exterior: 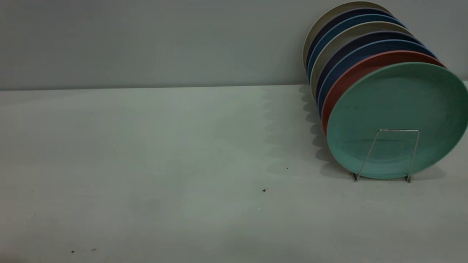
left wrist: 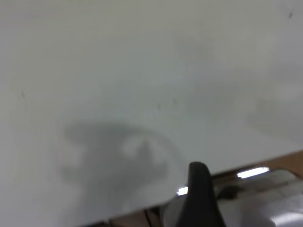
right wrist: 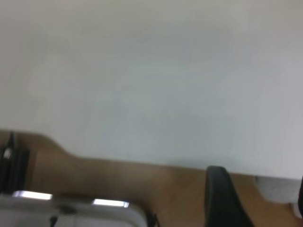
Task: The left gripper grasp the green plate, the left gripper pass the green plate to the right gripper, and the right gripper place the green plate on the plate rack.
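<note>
The green plate (exterior: 395, 106) stands upright at the front of a row of plates in the plate rack (exterior: 396, 130), at the table's right. The rack's front wire loop crosses the plate's lower face. Neither gripper shows in the exterior view. My left gripper (left wrist: 201, 198) shows only as a black tip in the left wrist view, above the bare table near its edge, with nothing in it. My right gripper (right wrist: 260, 189) is open and empty, at the table's edge over a brown surface. The plate is out of both wrist views.
Behind the green plate stand a salmon-pink plate (exterior: 351, 73), several blue plates (exterior: 343, 60) and beige ones. The grey table (exterior: 164, 164) runs left from the rack, with a grey wall (exterior: 146, 40) along its back. A shiny metal object (left wrist: 265, 198) lies beyond the table's edge.
</note>
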Robot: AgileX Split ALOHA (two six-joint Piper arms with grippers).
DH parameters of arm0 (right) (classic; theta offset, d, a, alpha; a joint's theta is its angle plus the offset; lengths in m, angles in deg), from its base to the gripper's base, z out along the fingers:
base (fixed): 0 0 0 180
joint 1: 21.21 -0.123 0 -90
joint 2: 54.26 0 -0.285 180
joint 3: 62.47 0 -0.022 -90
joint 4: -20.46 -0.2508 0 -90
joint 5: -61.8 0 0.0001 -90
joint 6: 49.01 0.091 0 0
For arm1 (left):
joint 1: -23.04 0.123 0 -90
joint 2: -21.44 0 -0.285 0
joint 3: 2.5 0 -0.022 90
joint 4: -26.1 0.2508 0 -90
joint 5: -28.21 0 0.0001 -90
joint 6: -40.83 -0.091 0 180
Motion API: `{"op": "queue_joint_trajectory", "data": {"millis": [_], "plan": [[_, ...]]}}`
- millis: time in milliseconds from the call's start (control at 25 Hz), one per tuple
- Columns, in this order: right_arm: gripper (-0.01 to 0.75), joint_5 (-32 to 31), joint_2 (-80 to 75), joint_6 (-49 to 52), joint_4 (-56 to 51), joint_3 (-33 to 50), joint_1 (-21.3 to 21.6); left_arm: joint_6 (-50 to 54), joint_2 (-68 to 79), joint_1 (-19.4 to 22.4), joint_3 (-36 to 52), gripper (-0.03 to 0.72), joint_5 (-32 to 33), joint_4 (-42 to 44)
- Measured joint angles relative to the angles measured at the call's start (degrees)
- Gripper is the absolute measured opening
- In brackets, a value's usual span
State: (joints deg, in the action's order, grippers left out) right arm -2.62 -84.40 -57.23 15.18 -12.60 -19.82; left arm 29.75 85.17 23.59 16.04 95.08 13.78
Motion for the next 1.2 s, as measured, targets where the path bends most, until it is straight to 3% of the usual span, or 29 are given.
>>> {"op": "queue_joint_trajectory", "data": {"millis": [560, 1200], "plan": [[0.402, -0.1, 12.9, 2.3, 1.5, 0.3, 0.0, 3.3, -25.2, 0.0, 28.7, 0.579, -2.4, 9.5], [0.402, -0.2, 16.0, 2.3, 1.4, 0.3, 0.0, 3.4, -47.7, 0.0, 30.8, 0.579, -2.8, 9.6]]}}
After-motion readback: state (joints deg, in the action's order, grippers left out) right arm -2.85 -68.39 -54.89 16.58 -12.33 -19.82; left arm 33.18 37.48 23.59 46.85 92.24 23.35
